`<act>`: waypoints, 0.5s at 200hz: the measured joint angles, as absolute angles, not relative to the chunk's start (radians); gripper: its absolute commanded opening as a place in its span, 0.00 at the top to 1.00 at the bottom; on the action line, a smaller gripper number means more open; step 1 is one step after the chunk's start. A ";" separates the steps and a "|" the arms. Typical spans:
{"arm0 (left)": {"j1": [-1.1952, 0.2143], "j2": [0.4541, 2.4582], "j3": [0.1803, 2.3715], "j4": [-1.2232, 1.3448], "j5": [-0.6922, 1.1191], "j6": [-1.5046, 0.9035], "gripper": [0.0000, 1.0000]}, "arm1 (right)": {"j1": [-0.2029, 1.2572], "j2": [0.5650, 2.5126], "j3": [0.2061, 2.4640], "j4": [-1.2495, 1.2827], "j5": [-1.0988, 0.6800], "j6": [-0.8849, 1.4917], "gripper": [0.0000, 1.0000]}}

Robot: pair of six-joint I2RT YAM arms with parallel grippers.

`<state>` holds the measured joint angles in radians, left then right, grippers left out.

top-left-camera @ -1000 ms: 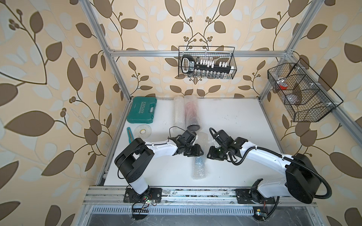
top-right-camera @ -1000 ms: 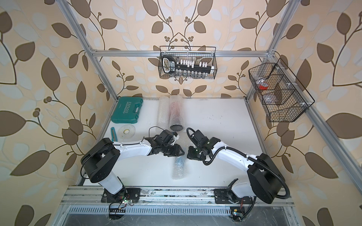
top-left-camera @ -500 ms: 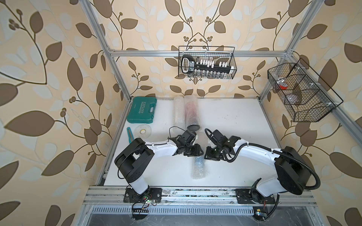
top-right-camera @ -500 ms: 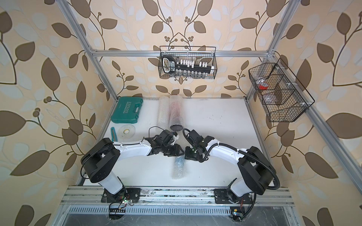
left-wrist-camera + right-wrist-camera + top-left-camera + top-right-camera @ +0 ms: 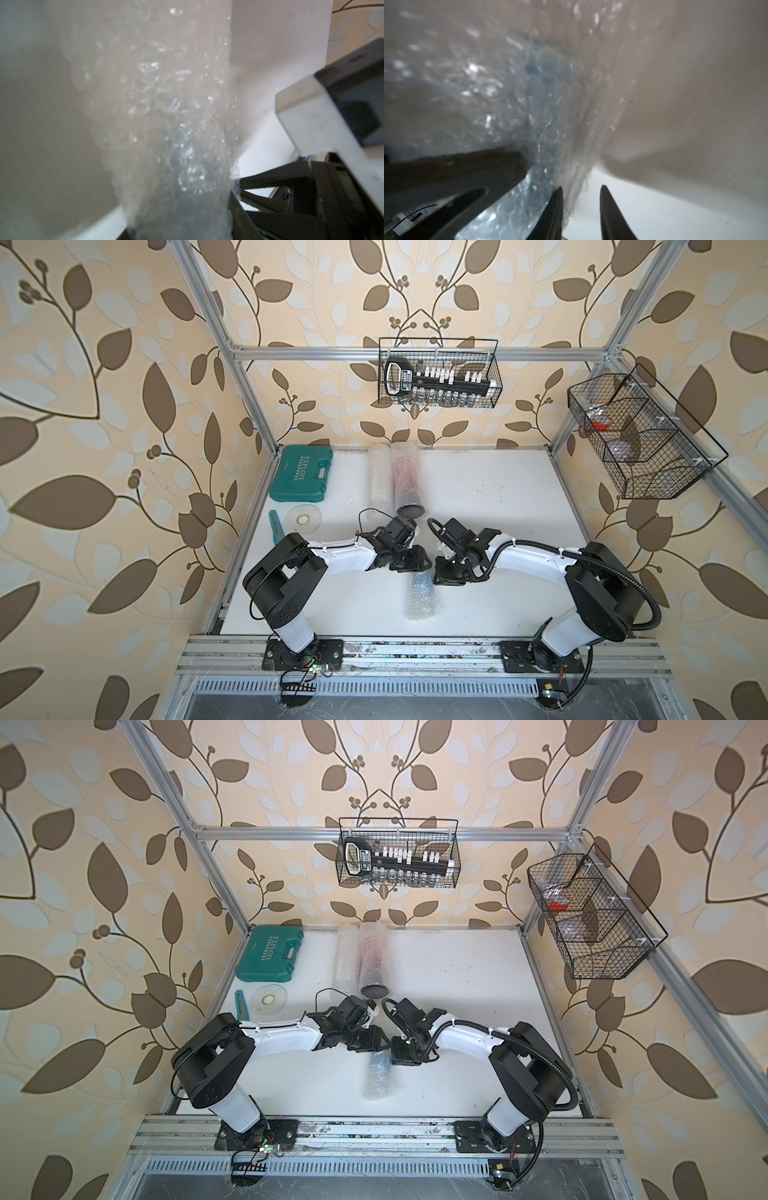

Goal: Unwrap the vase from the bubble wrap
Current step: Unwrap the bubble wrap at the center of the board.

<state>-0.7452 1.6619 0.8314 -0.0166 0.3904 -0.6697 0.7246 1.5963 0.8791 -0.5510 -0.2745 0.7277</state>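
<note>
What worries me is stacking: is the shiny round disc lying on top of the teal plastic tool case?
No, the shiny round disc lies flat on the white table beside the teal plastic tool case.

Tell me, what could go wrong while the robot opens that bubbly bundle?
1. The right gripper has only a thin edge of bubble wrap between its open jaws; it could slip out.
2. The left gripper pinches the bundle, so pulling might drag or roll the blue thing inside instead of unwrapping it.
</note>
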 measured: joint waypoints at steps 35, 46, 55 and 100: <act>-0.745 1.662 0.823 0.001 0.390 -0.680 0.68 | 0.724 1.617 0.886 -0.554 -0.281 0.717 0.70; -0.746 1.662 0.820 0.006 0.390 -0.683 0.68 | 0.724 1.617 0.886 -0.553 -0.281 0.718 0.70; -0.746 1.662 0.818 0.010 0.391 -0.684 0.68 | 0.724 1.617 0.886 -0.551 -0.278 0.724 0.70; -0.746 1.658 0.809 0.027 0.390 -0.688 0.68 | 0.725 1.579 0.860 -0.516 -0.266 0.783 0.71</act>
<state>-0.7456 1.6585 0.8093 0.0265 0.3901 -0.6876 0.7246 1.5795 0.8604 -0.5156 -0.2661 0.7834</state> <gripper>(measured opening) 0.443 0.292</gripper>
